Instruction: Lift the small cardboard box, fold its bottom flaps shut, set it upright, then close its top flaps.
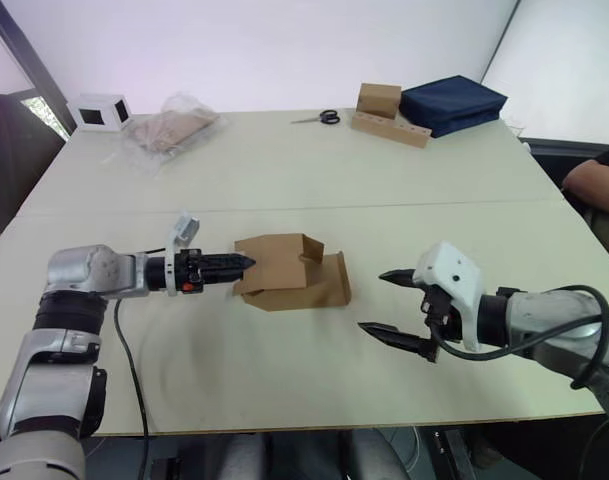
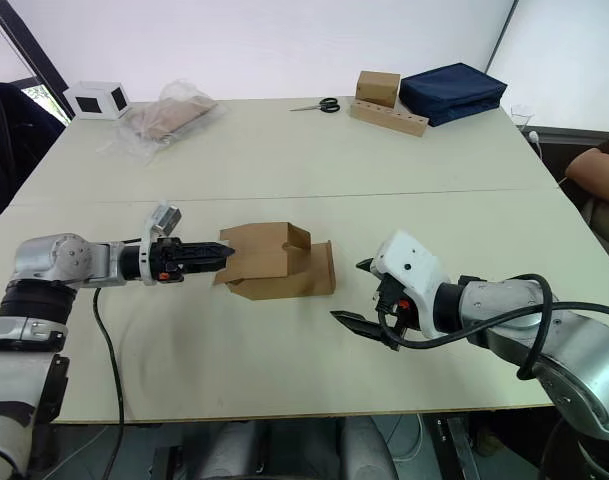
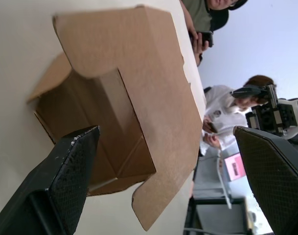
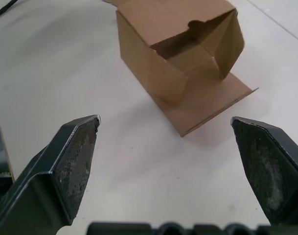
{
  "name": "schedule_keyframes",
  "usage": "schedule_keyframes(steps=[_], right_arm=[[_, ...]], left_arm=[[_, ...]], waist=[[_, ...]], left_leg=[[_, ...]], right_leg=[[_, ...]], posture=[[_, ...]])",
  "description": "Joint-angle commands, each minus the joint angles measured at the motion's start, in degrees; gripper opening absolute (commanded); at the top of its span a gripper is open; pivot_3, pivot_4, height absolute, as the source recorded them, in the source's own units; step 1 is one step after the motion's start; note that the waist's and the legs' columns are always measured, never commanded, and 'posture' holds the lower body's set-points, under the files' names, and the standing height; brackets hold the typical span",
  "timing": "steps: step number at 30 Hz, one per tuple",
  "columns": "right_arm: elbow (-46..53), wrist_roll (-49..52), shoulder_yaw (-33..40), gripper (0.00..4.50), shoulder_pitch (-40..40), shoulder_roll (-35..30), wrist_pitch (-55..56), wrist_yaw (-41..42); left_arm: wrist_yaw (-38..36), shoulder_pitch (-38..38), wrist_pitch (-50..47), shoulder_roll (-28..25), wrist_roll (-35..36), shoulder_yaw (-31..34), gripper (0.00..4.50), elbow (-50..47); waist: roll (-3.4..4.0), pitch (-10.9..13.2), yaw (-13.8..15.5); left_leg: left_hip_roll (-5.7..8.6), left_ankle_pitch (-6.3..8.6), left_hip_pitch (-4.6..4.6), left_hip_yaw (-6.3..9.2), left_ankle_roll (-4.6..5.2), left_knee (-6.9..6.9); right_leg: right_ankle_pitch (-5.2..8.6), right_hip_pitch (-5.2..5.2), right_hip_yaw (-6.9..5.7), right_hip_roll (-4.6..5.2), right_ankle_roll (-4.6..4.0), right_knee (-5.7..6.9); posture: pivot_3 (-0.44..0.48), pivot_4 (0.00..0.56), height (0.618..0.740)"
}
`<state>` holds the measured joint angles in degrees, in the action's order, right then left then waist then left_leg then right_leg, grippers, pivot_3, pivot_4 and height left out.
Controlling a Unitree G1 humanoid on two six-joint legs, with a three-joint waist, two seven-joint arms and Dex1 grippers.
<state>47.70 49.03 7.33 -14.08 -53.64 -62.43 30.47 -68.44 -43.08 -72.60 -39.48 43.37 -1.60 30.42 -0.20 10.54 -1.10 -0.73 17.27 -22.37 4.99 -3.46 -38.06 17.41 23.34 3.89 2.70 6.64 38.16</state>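
Observation:
The small cardboard box (image 1: 284,265) lies on its side in the middle of the table (image 1: 284,170), with brown flaps open at both ends. One flap (image 1: 329,285) on its right end lies flat on the table. I cannot tell which end holds the bottom flaps and which the top flaps. My left gripper (image 1: 246,264) is open at the box's left end, and its fingers (image 3: 70,166) stand wide apart in front of the box's opening (image 3: 104,132). My right gripper (image 1: 376,302) is open a short way to the right of the box (image 4: 158,54), touching nothing.
At the back of the table are a white box with dark windows (image 1: 102,110), a plastic bag (image 1: 174,125), scissors (image 1: 322,118), a brown box on a cardboard strip (image 1: 384,112) and a navy bag (image 1: 452,100). A person's arm (image 1: 594,185) rests at the right edge.

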Motion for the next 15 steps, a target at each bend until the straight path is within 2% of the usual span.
schedule_keyframes(steps=[1, 10, 12, 14, 15], right_arm=[[2.13, 0.72, 1.80, 4.50, -0.08, -0.52, -0.24, -1.25], [2.21, -0.48, 1.83, 4.50, 1.97, -0.71, 0.73, -1.56], [2.44, -0.71, 1.78, 4.50, 2.36, -0.54, 0.81, -1.70], [2.76, -0.80, 1.78, 4.50, 2.88, -0.33, 0.83, -1.90], [2.82, -0.87, 1.72, 4.50, 3.00, -0.29, 0.87, -1.99]], left_arm=[[-0.80, -2.04, -1.47, 1.29, -0.10, 0.88, 4.47, 0.73], [-0.07, -3.42, -0.22, 5.51, -1.73, 1.96, 4.47, 4.16], [0.15, -4.17, 0.69, 6.48, -2.18, 2.50, 3.96, 5.38], [0.41, -4.78, 1.63, 7.60, -2.64, 2.69, 3.25, 6.41], [0.20, -4.90, 1.99, 7.88, -2.91, 2.56, 3.25, 6.66]], waist=[[0.00, 0.00, 0.12], [0.00, 0.00, 0.07], [0.00, 0.00, 0.05], [0.00, 0.00, 0.07], [0.00, 0.00, 0.14]], left_leg=[[0.00, 0.00, 0.00, 0.00, 0.00, -0.02], [0.00, 0.00, 0.00, 0.00, 0.00, -0.04], [0.00, 0.00, 0.00, 0.00, 0.00, -0.04], [0.00, 0.00, 0.00, 0.01, 0.00, -0.04], [0.00, 0.00, 0.00, 0.01, 0.00, -0.04]], right_leg=[[0.00, 0.00, 0.00, 0.00, 0.00, 0.01], [0.00, 0.00, 0.00, 0.00, 0.00, 0.02], [0.00, 0.00, 0.00, 0.00, 0.00, 0.01], [0.00, 0.00, -0.01, -0.01, 0.00, 0.02], [0.00, 0.00, -0.01, -0.01, 0.00, 0.02]], posture=[[0.000, 0.150, 0.740], [0.000, 0.150, 0.740], [0.000, 0.150, 0.740], [0.000, 0.150, 0.740], [0.000, 0.150, 0.740]])
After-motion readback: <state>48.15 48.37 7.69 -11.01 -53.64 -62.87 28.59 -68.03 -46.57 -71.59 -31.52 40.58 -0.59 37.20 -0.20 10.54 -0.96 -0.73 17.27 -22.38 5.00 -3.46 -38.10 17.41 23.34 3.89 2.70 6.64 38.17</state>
